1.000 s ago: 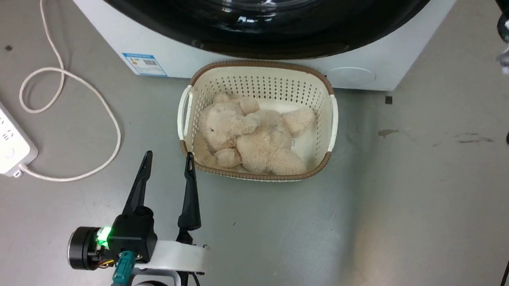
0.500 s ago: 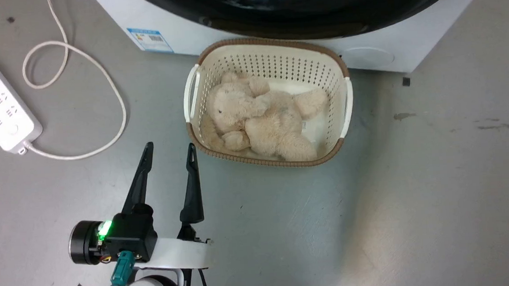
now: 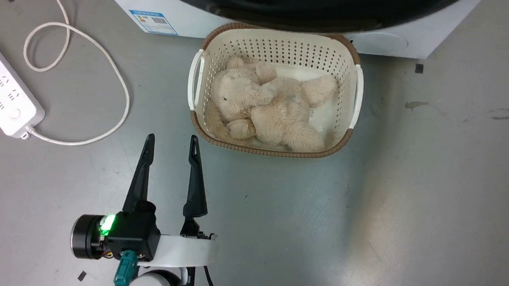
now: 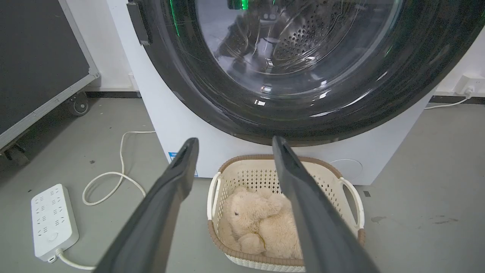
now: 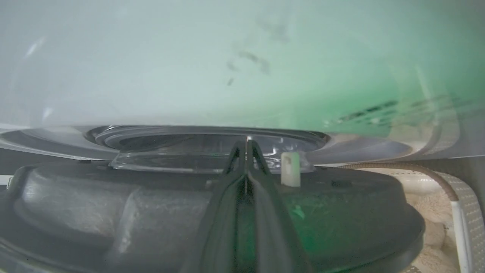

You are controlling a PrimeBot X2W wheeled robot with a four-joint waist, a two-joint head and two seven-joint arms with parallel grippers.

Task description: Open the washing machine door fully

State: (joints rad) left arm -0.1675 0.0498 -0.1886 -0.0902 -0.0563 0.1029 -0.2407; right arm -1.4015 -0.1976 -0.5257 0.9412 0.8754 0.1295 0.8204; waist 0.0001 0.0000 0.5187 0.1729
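We see the washing machine door [image 4: 295,57] as a big glossy black ring w/ clear glass at centre. It sits on the white machine front [image 4: 178,125], directly above the basket [image 4: 246,157], and steel drum holes show thru the glass. In the head view its lower black edge runs along the top, overhanging the basket's far rim. The R wrist view looks across the door's inner side: a grey moulded ring, the glass bowl bulging toward a pale surface, and a small whitish peg beside the fingers.

The R gripper [image 5: 247,146] has its fingers pressed together w/ nothing between them, tips at the base of the bowl. Whether they touch the glass we can't tell. The L gripper [image 3: 171,139] is spread wide & empty over the grey floor, near the basket's near-left corner but not touching it.

A beige teddy [image 3: 266,111] lies in the basket. Further left on the floor are a white power strip [image 3: 2,94] & its looped cord [image 3: 126,93].
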